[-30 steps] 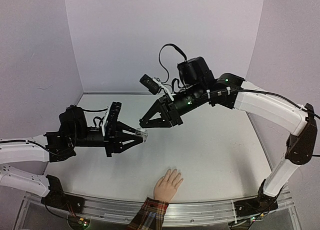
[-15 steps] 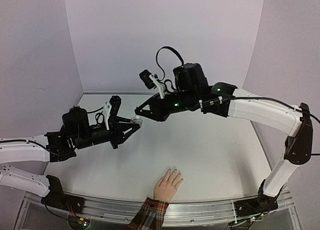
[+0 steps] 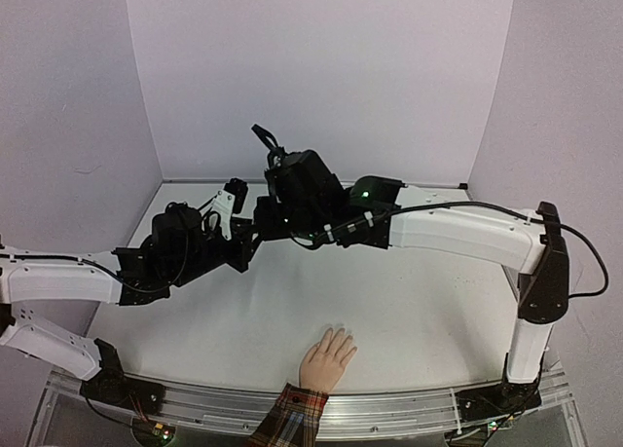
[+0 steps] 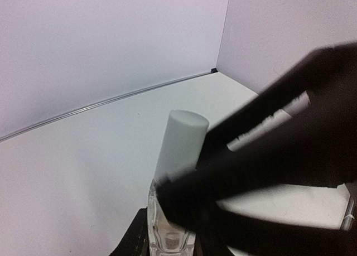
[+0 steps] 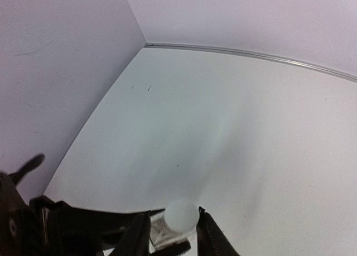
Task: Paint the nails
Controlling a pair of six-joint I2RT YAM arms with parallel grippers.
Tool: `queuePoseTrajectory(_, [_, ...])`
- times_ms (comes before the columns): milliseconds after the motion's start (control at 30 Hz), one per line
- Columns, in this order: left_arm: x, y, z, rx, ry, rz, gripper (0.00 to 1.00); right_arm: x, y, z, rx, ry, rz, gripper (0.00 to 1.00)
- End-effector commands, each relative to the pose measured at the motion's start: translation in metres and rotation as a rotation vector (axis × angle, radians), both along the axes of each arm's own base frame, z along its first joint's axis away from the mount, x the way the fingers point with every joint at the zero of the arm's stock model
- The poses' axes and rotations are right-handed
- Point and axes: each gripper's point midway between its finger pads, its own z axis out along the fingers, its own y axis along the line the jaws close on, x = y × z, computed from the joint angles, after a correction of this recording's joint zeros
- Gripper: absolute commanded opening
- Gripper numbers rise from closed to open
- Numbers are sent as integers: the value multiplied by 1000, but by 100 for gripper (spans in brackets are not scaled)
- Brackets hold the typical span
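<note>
Top external: the peach hand [image 3: 327, 359] lies at the table's [image 3: 419, 311] 6 o'clock edge, nails [image 3: 340, 332] at its 12 o'clock end. Both arms meet toward 10 o'clock.

Left wrist: left jaws clamp a clear bottle [image 4: 167, 239]. The blurred right jaws straddle its white cap [image 4: 179, 141].

Right wrist: the cap sits between the right jaws; I cannot tell whether they grip it.

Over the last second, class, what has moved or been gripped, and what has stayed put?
The right gripper swung left to the left gripper; its fingers now flank the white cap, grip unclear. The left gripper carried the bottle slightly farther back. Unchanged: its hold on the bottle, and the hand flat at the table's near edge.
</note>
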Motion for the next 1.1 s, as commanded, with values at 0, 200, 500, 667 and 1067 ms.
queuePoseTrajectory(0, [-17,3,44,-151,-57,-85,0,-23,-25,25,-13,33,182,52])
queuePoseTrajectory(200, [-75,-10,40,-181,-38,-403,0,-64,-45,36,-26,-4,627,64])
queuePoseTrajectory(500, [-129,-19,77,-250,-87,-718,0,-128,-41,69,120,-53,1086,58])
queuePoseTrajectory(667, [-141,-23,85,-256,-90,-803,0,-136,-36,78,159,-51,1145,46])
queuePoseTrajectory(1067, [-144,-25,93,-271,-100,-829,0,-133,-28,75,166,-31,1150,26])
